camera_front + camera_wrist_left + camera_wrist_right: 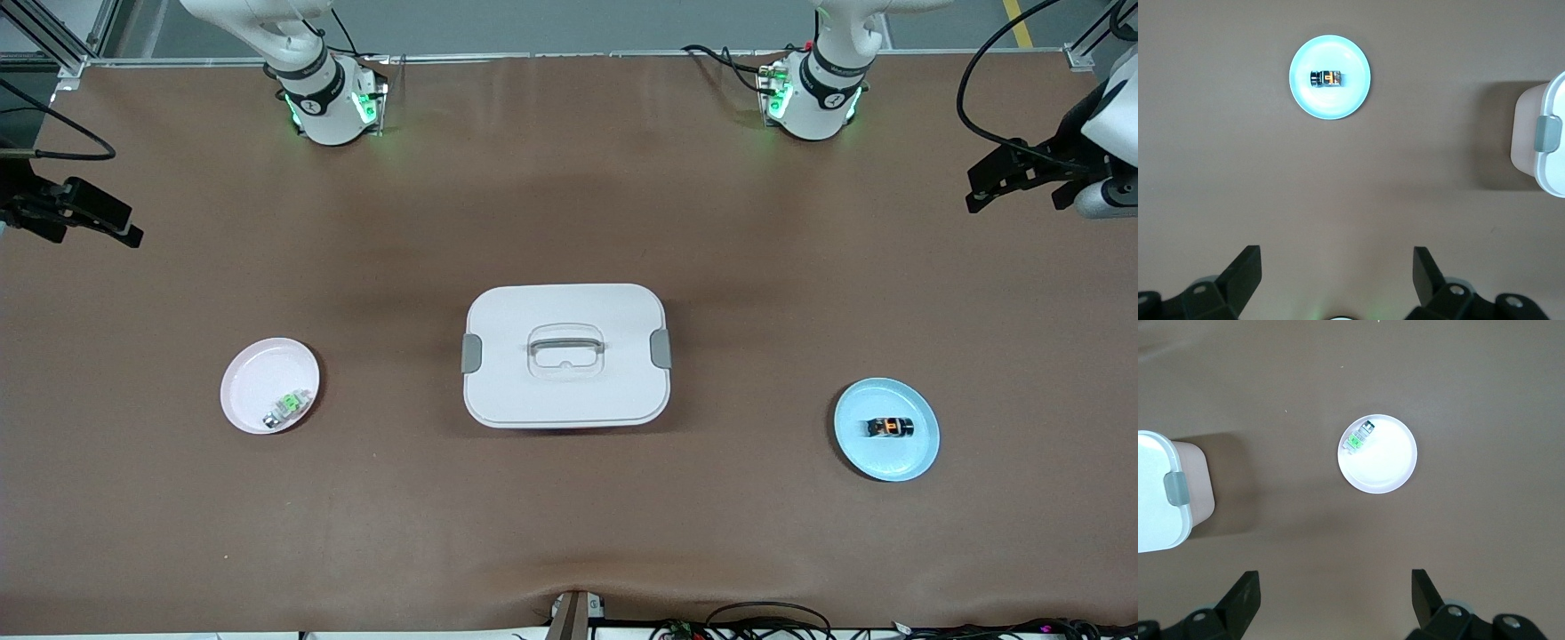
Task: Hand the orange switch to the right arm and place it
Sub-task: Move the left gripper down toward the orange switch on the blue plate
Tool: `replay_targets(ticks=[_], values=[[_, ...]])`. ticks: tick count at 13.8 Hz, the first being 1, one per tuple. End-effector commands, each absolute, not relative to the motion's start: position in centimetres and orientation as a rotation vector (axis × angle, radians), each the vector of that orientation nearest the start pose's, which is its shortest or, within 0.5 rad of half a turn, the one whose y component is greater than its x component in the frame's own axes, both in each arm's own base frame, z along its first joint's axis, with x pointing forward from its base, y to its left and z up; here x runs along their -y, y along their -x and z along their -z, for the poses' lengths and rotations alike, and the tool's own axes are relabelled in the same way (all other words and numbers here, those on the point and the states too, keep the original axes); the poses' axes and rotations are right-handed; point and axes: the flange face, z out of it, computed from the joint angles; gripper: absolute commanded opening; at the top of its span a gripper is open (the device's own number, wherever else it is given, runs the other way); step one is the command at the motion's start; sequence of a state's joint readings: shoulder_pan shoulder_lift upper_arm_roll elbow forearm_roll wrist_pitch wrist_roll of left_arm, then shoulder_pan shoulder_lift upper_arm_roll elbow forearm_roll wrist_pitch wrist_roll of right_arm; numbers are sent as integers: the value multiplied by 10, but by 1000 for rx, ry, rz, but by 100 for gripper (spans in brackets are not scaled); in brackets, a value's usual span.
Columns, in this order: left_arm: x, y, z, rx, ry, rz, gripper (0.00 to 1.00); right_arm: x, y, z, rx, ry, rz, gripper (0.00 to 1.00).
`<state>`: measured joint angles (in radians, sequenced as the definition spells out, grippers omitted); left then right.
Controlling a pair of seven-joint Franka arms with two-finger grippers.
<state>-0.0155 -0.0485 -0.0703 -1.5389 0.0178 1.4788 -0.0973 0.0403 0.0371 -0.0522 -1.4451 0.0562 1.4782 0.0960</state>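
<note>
1. High over the left arm's end of the bench [569, 533], the left claw [1337, 267] hangs with its fingers spread wide and nothing between them.
2. Below it and well apart lies the orange switch [1326, 78], flat in the middle of a blue plate [1355, 93].
3. The right claw [1335, 587] waits over the right arm's end, spread just as wide and empty.
4. Beneath that one, a pink plate [1388, 467] holds a green-and-white part [1357, 437] against its rim.
5. Between the two plates sits a white lidded box [533, 391], clear of both claws.
</note>
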Motion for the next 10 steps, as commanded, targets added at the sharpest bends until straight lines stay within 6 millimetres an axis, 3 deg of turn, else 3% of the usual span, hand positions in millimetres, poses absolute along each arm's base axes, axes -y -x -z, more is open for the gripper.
replay_targets(ticks=[1, 3, 6, 10], values=[[39, -530, -663, 8, 3133, -4, 100, 1, -557, -658, -182, 3070, -16, 100], [37, -532, -668, 22, 3125, 16, 100, 2, -558, -657, -185, 3073, -21, 100], [34, -542, -658, 40, 3127, -10, 100, 6, -558, -655, -194, 3079, -23, 100], [21, -567, -620, 54, 3122, -65, 100, 6, -558, -656, -194, 3078, -15, 100]])
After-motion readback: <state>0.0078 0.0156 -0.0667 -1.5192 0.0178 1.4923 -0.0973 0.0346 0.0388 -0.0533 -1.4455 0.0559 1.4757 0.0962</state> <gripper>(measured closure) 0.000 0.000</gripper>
